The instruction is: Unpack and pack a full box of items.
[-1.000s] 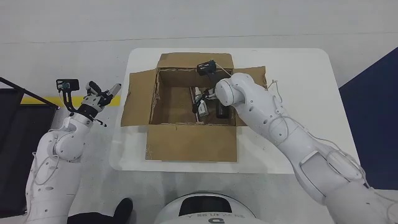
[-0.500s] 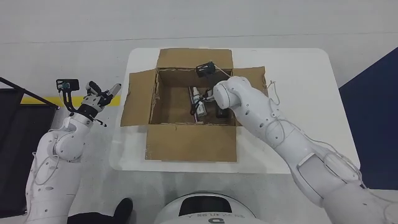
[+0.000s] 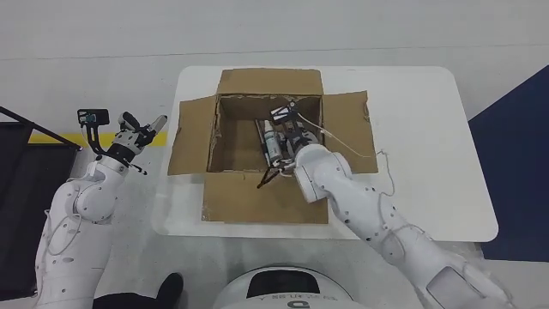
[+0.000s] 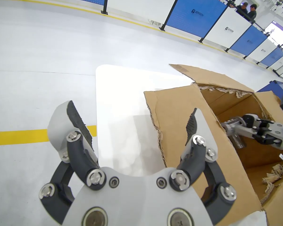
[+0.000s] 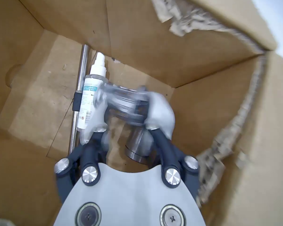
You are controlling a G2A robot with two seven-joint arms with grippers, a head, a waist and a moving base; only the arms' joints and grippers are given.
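The right gripper (image 5: pixel 128 111) is down inside the open cardboard box (image 3: pixel 193 137), clamped on a blurred clear cylindrical item (image 5: pixel 122 96), with a spray bottle (image 5: pixel 90 95) just beside it. The left gripper (image 4: pixel 132 118) hangs spread wide and holding nothing, off the tabletop (image 3: pixel 412 94) at the box's 9 o'clock.

The cardboard box (image 3: pixel 264 197) is being seen open, flaps spread; a spray bottle (image 5: pixel 92 95) is being seen lying flat on its floor, just beside a metal rod (image 5: pixel 81 71); a blurred clear container (image 5: pixel 122 99) is being gripped above them by the right gripper (image 5: pixel 128 111).
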